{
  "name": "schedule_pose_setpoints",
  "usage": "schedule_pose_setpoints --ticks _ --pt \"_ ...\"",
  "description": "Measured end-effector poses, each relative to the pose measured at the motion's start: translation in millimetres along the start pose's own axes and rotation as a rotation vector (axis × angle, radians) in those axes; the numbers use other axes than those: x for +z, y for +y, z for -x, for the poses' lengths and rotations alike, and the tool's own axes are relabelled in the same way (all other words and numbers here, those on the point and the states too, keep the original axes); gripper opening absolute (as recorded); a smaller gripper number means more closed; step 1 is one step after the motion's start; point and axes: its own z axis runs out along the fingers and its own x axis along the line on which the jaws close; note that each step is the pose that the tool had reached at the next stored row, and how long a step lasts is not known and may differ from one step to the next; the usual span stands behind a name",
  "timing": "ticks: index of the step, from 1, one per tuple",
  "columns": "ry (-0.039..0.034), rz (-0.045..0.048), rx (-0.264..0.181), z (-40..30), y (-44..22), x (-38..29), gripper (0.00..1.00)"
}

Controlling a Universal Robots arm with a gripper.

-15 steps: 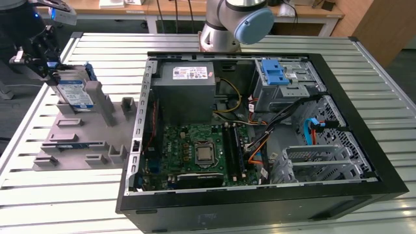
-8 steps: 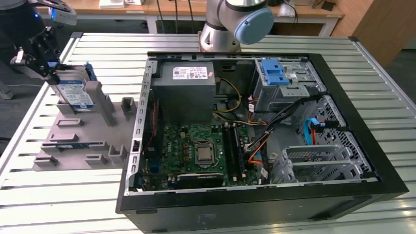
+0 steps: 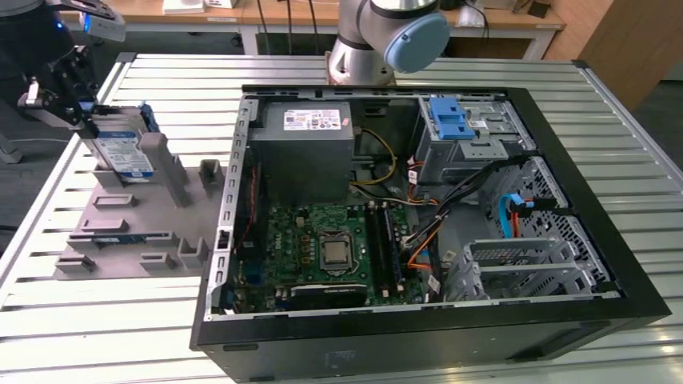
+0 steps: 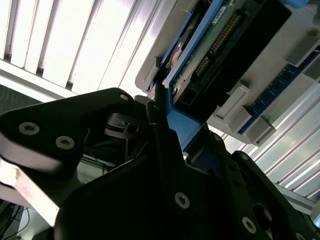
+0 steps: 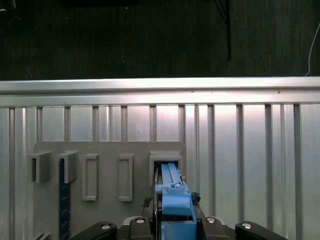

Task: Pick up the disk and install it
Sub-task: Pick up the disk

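Right now your black two-fingered tool [image 3: 77, 108] is clenched on the disk [image 3: 120, 152], a flat silver drive with a white-and-blue label and a blue plastic carrier frame, at the exterior view's far left. The disk stands on edge in a slot of the grey moulded plastic holder [image 3: 139, 232]. That holder lies on the ribbed aluminium table [image 3: 160, 72] just beside the open black computer case [image 3: 427, 348]. Standing upright like that, the disk leaves its upper edge free for you to take from above. In the second wrist view the dark fingers [image 4: 159, 125] press on the blue frame at the end of the disk [image 4: 220, 45], whose green circuit-board side shows. In the first wrist view the disk [image 5: 172, 192] sits squarely between the tool's two sides. You hold it by the frame rather than the label face, which I judge keeps load off the drive body. Its lower edge looks seated in the holder, so I'd say nothing is lifted yet. The grey metal drive cage [image 3: 475, 140] with its light-blue latch, at the case's far corner, is well apart from the disk.
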Motion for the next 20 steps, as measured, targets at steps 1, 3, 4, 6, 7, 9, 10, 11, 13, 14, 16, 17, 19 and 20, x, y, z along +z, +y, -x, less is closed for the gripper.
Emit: schedule_pose_setpoints --ticks 1,3,4,6,7,9,10,11,13,14,16,17,19,20 --pt "0.0 -0.0001 0.0 0.0 0.0 0.0 0.37" --pt "0.0 -0.0001 0.0 0.0 0.0 0.1 0.37" --pt "-0.0001 -0.0001 0.0 0.0 0.1 0.1 0.37" --pt "-0.0001 -0.0001 0.0 0.0 0.1 0.1 0.37" --pt "-0.0001 -0.0002 0.0 0.0 0.1 0.1 0.37" --pt "0.0 -0.0001 0.0 0.0 0.2 0.0 0.37" --pt "-0.0001 -0.0001 0.0 0.0 0.2 0.1 0.37" --pt "-0.0001 -0.0001 0.0 0.0 0.2 0.1 0.37" --pt "-0.0001 -0.0001 0.0 0.0 0.3 0.1 0.37" --pt "-0.0001 -0.0001 0.0 0.0 0.3 0.1 0.37" --pt "-0.0001 -0.0001 0.0 0.0 0.3 0.1 0.37" --pt "-0.0002 -0.0002 0.0 0.0 0.4 0.1 0.37" --pt "-0.0001 -0.0002 0.0 0.0 0.4 0.1 0.38" --pt "-0.0001 -0.0001 0.0 0.0 0.4 0.1 0.44"
